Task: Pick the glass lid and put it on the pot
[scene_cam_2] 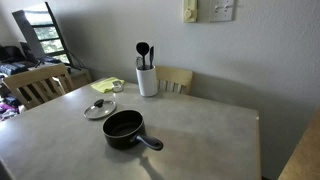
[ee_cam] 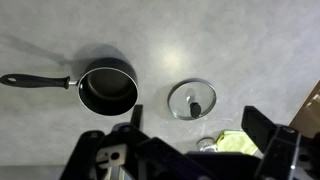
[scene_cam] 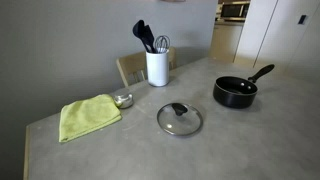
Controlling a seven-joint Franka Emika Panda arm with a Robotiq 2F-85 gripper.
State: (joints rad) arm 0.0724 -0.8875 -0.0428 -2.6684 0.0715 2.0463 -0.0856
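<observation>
Nearest the lens in the wrist view: the end effector [ee_cam: 195, 128], dark fingers [ee_cam: 264, 140] spread wide with nothing between them, hanging well above the tabletop [ee_cam: 250, 40]. Absent from both exterior views.

Just ahead of it: the glass lid [ee_cam: 191, 100] [scene_cam: 179, 119] [scene_cam_2: 99, 108], lying flat, black knob upward. Seems to carry an elongated knob rather than a round one, though too small here to be sure. Well apart from it: the pot [ee_cam: 108, 88] [scene_cam: 235, 92] [scene_cam_2: 123, 128], upright, open, apparently empty, its long handle [ee_cam: 35, 80] pointing away from the lid. Near the lid's other side: a small metal bowl [scene_cam: 123, 99] and a green cloth [scene_cam: 88, 116]; farther back, a white utensil holder [scene_cam: 157, 67].

Judged to be at the very start: lid not yet grasped, pot uncovered.

To do the pickup well:
- Centre over the knob before descending.
- Turn the wrist so the fingers close across the knob's narrower side.
- Come straight down and stop short of the glass.
- Clamp on the knob only, never on the thin rim.
- Lift vertically, keep the disc level, stay clear of bowl and cloth.
- Carry across, match rim to rim, lower gently before letting go
</observation>
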